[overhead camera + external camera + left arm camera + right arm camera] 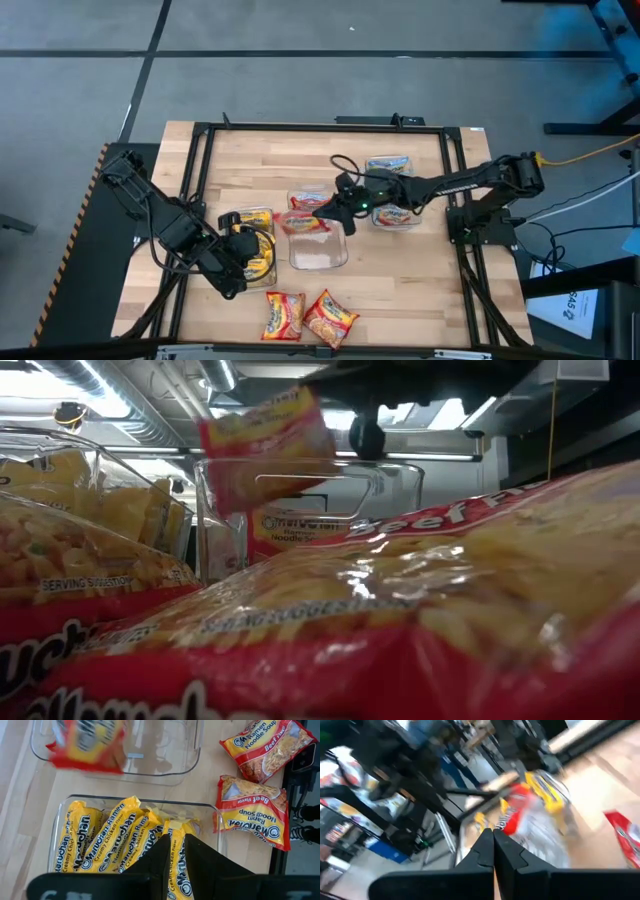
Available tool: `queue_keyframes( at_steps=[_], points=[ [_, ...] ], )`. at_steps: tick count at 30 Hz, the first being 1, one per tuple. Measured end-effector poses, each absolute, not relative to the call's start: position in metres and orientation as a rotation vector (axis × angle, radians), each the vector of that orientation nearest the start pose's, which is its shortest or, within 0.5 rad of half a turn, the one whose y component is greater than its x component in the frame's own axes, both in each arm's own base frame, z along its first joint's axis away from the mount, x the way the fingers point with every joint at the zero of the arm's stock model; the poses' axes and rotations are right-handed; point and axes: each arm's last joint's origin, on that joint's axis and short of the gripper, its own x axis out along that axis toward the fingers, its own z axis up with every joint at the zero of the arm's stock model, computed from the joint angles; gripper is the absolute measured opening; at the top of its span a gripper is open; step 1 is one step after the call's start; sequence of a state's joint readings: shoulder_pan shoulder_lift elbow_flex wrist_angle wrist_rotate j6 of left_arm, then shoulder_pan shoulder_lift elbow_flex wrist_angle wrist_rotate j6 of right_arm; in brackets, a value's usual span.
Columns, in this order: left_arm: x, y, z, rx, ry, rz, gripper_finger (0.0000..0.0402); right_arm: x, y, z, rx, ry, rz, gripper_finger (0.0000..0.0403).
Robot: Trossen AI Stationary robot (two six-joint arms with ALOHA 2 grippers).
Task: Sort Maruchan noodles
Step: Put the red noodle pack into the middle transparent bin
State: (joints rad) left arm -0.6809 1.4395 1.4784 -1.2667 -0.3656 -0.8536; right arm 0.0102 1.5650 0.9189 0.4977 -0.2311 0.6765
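Note:
A red-and-yellow Maruchan noodle packet (303,222) hangs over an open clear tray (320,255) at mid-table, with my right gripper (335,209) shut on it. The low view shows this packet (262,448) tilted above the tray's rim (300,463). A second clear tray (212,815) at the left holds several yellow packets (107,845) lying side by side. My left gripper (174,840) stands above them, its fingers a narrow gap apart with nothing between them. My right gripper pinches the red packet by its end nearest the table's right side (322,217) between its two fingers. The fingers come in nearly level from the right. The packet is lifted clear, tilted, and hangs over the middle tray.
Two red beef packets (283,315) (329,319) lie loose near the front edge and fill the low view's foreground. At the right, a tray with a red packet (395,214) and a blue-edged packet (388,165) sit under my right arm. A black frame (200,130) borders the table.

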Motion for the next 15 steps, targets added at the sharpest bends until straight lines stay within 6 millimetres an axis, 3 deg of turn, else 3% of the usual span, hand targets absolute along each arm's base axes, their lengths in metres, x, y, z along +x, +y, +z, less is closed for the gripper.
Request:
queue_keyframes(
  at_steps=[7,15],
  points=[
    [0.2085,-0.1556,0.3456,-0.153,1.066,0.188,0.005,0.3501,0.0101,0.2477,0.667,0.397,0.089,0.0],
    [0.2086,-0.1556,0.3455,-0.153,1.065,0.188,0.005,0.3527,0.0094,0.2559,0.629,0.305,0.107,0.0]
  ],
)
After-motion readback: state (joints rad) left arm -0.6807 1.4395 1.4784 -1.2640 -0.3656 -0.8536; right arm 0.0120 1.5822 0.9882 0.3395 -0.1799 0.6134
